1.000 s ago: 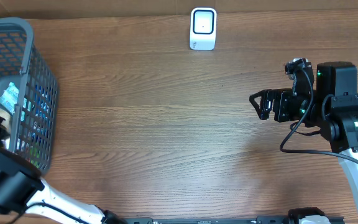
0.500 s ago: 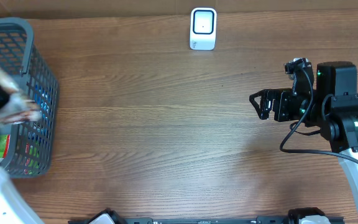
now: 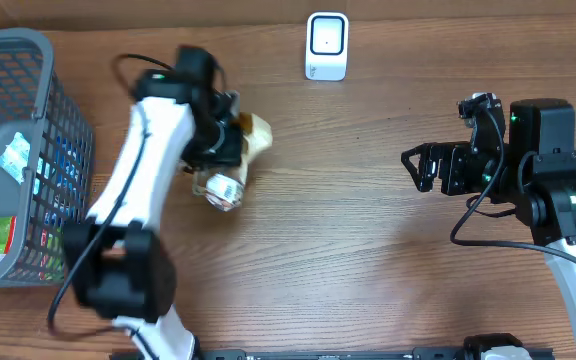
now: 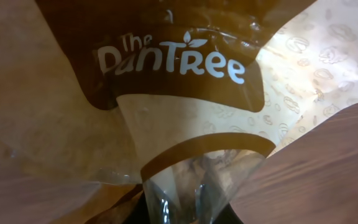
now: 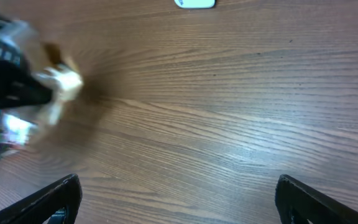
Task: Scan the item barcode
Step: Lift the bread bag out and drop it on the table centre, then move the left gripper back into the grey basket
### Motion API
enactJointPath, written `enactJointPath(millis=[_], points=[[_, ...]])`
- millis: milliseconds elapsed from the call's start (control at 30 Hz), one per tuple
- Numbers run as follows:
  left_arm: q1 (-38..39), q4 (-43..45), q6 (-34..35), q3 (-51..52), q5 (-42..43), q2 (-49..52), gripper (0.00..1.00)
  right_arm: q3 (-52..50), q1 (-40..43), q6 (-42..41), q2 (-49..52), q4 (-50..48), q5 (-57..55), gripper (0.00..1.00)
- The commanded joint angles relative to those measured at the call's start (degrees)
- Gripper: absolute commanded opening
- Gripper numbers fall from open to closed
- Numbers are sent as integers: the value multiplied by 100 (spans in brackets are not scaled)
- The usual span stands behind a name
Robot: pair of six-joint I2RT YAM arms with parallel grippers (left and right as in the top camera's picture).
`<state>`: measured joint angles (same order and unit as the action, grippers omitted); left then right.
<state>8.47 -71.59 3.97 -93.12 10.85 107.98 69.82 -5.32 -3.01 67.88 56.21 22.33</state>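
"The PanTree", wht lettering on brown snack pkg [image 4: 185, 102]

Your overhead view looks straight down on the worktop [image 3: 348, 250] from well above. It takes in the basket [image 3: 28, 40] at the left edge and the scanner [image 3: 327, 45] at the far edge. Your left wrist view sits so close to the bag [image 4: 185, 62] that printed film fills nearly the whole frame, with a strip of worktop at lower right. Your right wrist view looks down and forward across the worktop between its own fingers [image 5: 48, 199], toward the left side. With the overhead view it shares the scanner, at its top edge, and the blurred bag.
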Motion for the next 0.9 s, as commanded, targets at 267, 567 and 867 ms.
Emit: enactJointPath(millis=[267, 567, 867], points=[[258, -295, 129, -817, -98, 922, 55, 149, -13, -24, -24, -28, 52, 100], [-551, -2500, 181, -5333, -103, 920, 56, 149, -13, -24, -24, 31, 52, 100], [-3735, -2522, 627, -5777, -658, -719, 60, 149, -13, -22, -24, 114, 52, 100]])
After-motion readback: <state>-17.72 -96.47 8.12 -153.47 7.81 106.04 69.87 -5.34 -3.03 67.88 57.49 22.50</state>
